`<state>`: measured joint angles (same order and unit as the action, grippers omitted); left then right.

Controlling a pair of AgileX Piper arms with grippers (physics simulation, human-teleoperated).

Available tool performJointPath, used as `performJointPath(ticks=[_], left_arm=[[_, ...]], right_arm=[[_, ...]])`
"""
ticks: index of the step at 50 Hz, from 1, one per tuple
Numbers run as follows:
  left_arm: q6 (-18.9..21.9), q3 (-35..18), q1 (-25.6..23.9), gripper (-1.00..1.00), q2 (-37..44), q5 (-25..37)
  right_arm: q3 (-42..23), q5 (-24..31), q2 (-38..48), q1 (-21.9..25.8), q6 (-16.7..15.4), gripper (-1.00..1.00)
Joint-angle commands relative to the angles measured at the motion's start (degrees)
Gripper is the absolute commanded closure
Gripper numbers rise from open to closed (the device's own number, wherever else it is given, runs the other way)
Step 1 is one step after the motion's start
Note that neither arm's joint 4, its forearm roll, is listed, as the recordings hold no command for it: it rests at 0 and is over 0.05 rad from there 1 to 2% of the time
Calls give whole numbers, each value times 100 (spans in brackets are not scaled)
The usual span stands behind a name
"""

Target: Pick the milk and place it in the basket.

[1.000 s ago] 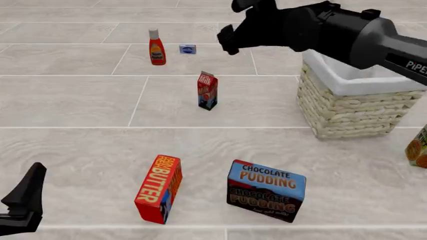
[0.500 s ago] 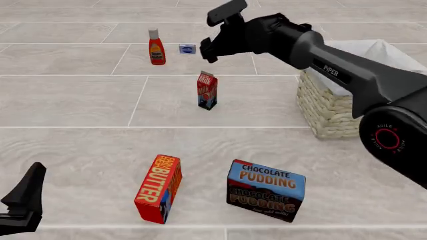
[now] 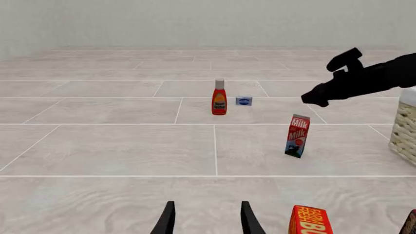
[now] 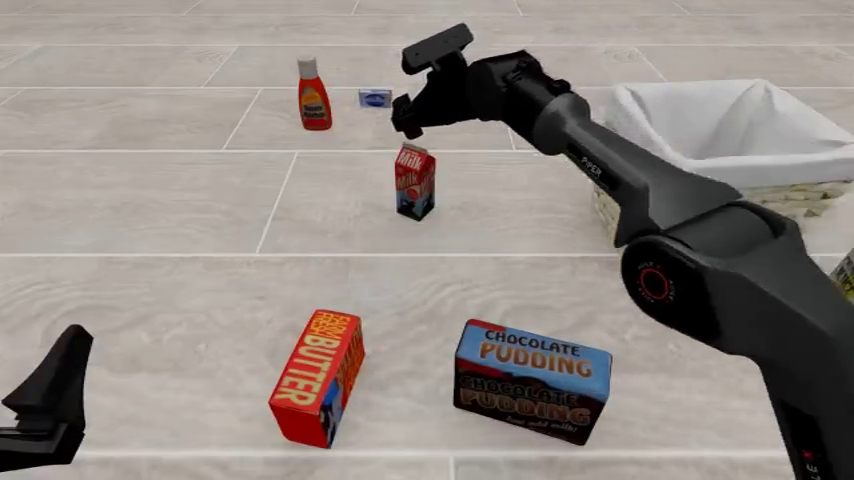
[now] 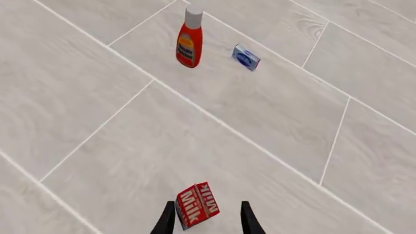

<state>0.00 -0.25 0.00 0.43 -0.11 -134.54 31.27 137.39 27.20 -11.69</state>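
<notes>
From the left wrist view, we are seeing only a sliver of the basket (image 3: 406, 127), its pale woven wall and white lining at the frame's edge; its inside is hidden here. The milk (image 3: 297, 136) is standing upright on the counter (image 3: 117, 151), a small gable-top carton, red above and blue below, with "Milk" in white letters. Farther off, the ketchup bottle (image 3: 219, 97) is standing beside a small blue packet (image 3: 244, 101). The left pincer (image 3: 207, 220) is showing two dark fingers spread apart, pinching nothing. The right arm (image 3: 364, 80) is reaching in above the milk, apart from it. A red box corner (image 3: 309, 220) is reading "FARM FRESH".

In the front view, we are looking into the basket (image 4: 801, 195): only white cloth lining is showing inside, no object visible. The milk (image 4: 415, 181) is standing near the counter's middle, well apart from the basket. The right pincer (image 4: 420, 85) is hanging above and behind the carton, its fingers spread. The butter box (image 4: 319, 377) is reading "BUTTER", the pudding box (image 4: 531, 380) "CHOCOLATE PUDDING", and the arm "PIPER". We cannot tell the left pincer's (image 4: 47, 405) state here.

From the right wrist view, we are seeing the milk (image 5: 197, 205), lettered "milk", lying between the right pincer's (image 5: 206, 218) spread fingers in the picture, but below them, untouched.
</notes>
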Motion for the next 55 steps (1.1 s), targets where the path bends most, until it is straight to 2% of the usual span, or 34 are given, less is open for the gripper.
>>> performJointPath(ticks=[1,5,11,17,23,34,46,55], left_arm=[[0,0,0,-100,0,0],[0,0,0,-100,0,0],[-1,0,-1,-100,1,0],[-1,0,0,-100,0,0],[-1,0,2,-100,-1,0],[-1,0,0,-100,-1,0],[1,0,0,-100,0,0],[0,0,1,-100,0,0]], right_arm=[[-1093,430,802,-24,105,-100],[-1529,635,1070,-25,176,-100],[-1156,413,1015,77,235,-100],[-1333,475,1197,27,264,-100],[-1227,394,1236,18,320,-100],[-2032,768,1755,-6,413,-100],[-2608,1032,2180,-24,440,-100],[-2733,1085,2329,8,504,-100]])
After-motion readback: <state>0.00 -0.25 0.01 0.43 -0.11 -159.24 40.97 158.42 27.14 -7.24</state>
